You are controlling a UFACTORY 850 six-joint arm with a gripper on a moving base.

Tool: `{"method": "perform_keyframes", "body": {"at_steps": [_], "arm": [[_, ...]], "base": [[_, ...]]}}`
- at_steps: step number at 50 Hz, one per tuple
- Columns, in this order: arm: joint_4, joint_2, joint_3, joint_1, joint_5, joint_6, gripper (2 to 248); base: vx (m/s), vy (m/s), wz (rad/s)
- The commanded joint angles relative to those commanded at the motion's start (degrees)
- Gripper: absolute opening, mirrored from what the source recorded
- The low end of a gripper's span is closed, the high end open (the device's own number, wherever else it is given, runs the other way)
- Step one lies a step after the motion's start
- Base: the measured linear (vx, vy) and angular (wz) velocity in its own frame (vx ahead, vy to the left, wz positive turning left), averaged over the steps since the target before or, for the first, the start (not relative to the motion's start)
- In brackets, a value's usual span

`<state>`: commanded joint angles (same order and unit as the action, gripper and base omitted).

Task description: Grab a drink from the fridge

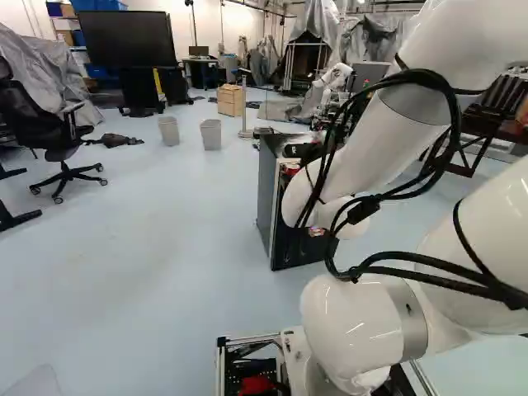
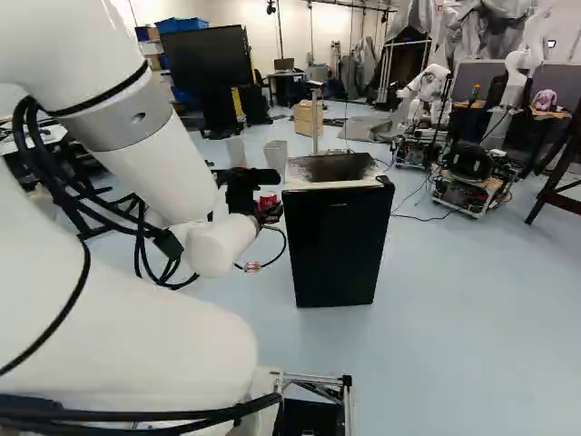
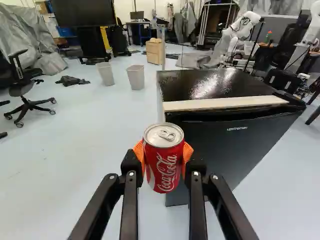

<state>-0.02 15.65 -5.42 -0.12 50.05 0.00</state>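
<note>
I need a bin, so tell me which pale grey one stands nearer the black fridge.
The pale grey bin at the right of the pair in the left base view; its twin stands farther from the black fridge, toward the black office chair.

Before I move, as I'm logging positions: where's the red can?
The red can is held between the orange pads of the gripper in the wrist view; the right base view shows it just left of the black fridge.
</note>
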Motion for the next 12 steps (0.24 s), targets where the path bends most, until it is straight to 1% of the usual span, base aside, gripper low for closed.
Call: {"method": "perform_keyframes", "body": {"at_steps": [12], "arm": [[0.0,0.4,0.4,0.1,0.0,0.0,94]], "base": [[0.0,0.0,0.0]]}}
